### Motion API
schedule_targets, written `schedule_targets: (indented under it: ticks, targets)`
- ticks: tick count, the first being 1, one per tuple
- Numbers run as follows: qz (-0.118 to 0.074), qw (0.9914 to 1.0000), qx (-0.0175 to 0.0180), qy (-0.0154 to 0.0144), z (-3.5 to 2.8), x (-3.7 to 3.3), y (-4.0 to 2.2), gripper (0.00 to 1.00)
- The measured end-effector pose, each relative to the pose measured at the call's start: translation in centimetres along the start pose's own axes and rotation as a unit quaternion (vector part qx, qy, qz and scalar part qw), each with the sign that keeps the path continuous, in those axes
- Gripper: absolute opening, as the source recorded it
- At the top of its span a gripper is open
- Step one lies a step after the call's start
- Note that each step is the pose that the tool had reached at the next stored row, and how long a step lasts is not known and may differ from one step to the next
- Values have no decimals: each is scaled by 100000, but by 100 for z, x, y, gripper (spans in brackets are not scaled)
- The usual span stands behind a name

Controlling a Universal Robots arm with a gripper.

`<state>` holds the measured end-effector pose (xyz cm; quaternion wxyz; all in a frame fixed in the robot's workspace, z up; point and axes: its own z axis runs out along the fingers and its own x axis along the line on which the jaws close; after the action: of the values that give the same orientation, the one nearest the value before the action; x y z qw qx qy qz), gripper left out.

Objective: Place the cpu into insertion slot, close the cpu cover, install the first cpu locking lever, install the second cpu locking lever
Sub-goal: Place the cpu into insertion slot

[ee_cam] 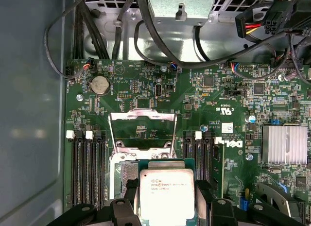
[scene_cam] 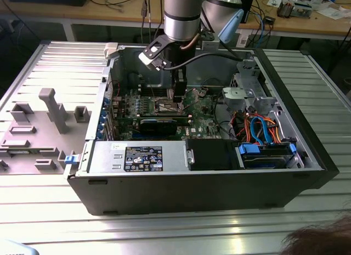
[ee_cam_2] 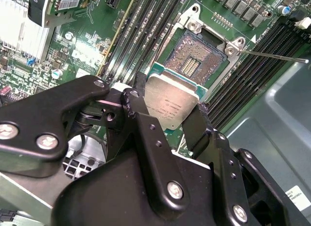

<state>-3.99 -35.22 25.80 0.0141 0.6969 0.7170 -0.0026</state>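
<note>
The cpu (ee_cam_2: 170,103) (ee_cam: 166,193), a small silvery square chip, sits clamped between the black fingers of my gripper (ee_cam_2: 170,108) (ee_cam: 166,196), which is shut on it. It hangs just over the near edge of the insertion slot (ee_cam_2: 197,56) (ee_cam: 125,175), whose dark pin field lies open and partly hidden behind the chip. Beyond the slot the cpu cover (ee_cam: 142,116) stands raised. A thin locking lever (ee_cam_2: 272,56) sticks out free beside the socket. In the exterior view my gripper (scene_cam: 178,98) reaches down into the open case over the green board (scene_cam: 200,109).
Long black memory slots (ee_cam: 85,167) flank the socket on both sides. A finned heatsink (ee_cam: 284,144) and black cables (ee_cam: 160,51) lie nearby. Drive bays with blue cables (scene_cam: 263,129) fill the exterior view's right, a grey fixture (scene_cam: 49,109) stands at its left, and a person's hair (scene_cam: 323,238) shows at the corner.
</note>
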Motion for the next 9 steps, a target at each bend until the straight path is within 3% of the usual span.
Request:
schedule_targets:
  ticks: [2, 4, 9]
  targets:
    - [0, 100000, -1, 1, 2, 0, -1, 55]
    - [1, 100000, 0, -8, 113, 3, -9, 55]
    - [3, 100000, 0, -10, 123, 3, -9, 55]
